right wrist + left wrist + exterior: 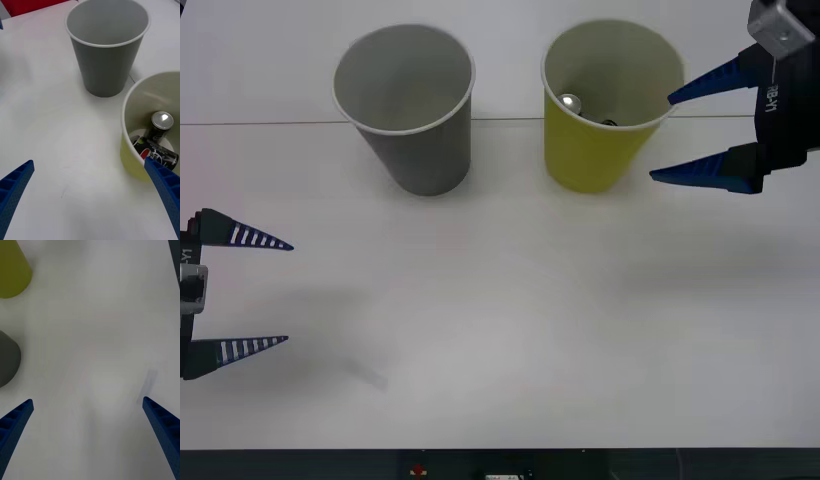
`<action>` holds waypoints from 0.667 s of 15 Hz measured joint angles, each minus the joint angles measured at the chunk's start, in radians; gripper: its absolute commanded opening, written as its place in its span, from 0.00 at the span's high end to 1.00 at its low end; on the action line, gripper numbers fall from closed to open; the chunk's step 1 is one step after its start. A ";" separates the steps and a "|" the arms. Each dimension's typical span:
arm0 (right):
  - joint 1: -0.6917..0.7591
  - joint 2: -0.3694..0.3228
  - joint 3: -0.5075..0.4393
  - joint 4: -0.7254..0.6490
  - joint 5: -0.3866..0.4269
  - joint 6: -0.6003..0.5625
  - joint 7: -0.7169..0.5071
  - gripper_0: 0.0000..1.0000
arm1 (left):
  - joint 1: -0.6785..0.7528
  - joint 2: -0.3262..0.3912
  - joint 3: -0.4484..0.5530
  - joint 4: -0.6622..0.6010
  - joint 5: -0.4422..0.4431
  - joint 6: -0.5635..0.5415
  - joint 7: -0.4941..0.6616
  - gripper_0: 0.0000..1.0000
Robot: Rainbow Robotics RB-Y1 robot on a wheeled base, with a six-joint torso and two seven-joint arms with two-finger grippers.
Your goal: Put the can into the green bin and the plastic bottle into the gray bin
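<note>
Nearest you on the white desk [500, 330], your left end effector [280, 292] waits at the left edge, well above the bare surface, its two blue ribbed fingers [255, 238] spread wide apart with nothing between them. In its wrist view the same end effector [88, 405] looks along the desk toward the foot of the gray bin [7, 360] and, beyond that, the base of the green bin [13, 272].

Farther back on the right, your right end effector [662, 138] hangs just beside the green bin [595, 150], fingers parted and empty; the upper fingertip sits at about the bin's rim on its right side, though you cannot tell from the front view whether it touches. Its wrist view shows the end effector [88, 165] open, with one finger [165, 187] crossing in front of the bin's near wall.

Inside the green bin [129, 150] the can [159, 129] stands tilted near the bottom, silver top up, and a dark object with white print lies beside it; it may be a second can.

The gray bin [415, 150] stands upright to the left of the green one, apart from it, its pale inside [108, 22] bare.
</note>
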 measured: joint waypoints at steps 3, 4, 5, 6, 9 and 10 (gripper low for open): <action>0.106 0.005 -0.049 -0.026 -0.076 0.007 0.143 0.00 | 0.000 0.000 0.000 0.000 0.000 0.000 0.000 0.00; 0.134 0.012 -0.060 -0.026 -0.095 0.007 0.188 0.00 | 0.000 0.000 0.000 0.000 0.000 0.000 0.000 0.00; 0.161 0.020 -0.071 -0.026 -0.107 0.007 0.237 0.00 | 0.000 0.000 0.000 0.000 0.000 0.000 0.000 0.00; 0.188 0.027 -0.082 -0.026 -0.115 0.007 0.285 0.00 | 0.000 0.000 0.000 0.000 0.000 0.000 0.000 0.00; 0.264 0.046 -0.108 -0.026 -0.130 0.007 0.404 0.00 | 0.000 0.000 0.000 0.000 0.000 0.000 0.000 0.00; 0.285 0.047 -0.110 -0.026 -0.133 0.007 0.438 0.00 | 0.000 0.000 0.000 0.000 0.000 0.000 0.000 0.00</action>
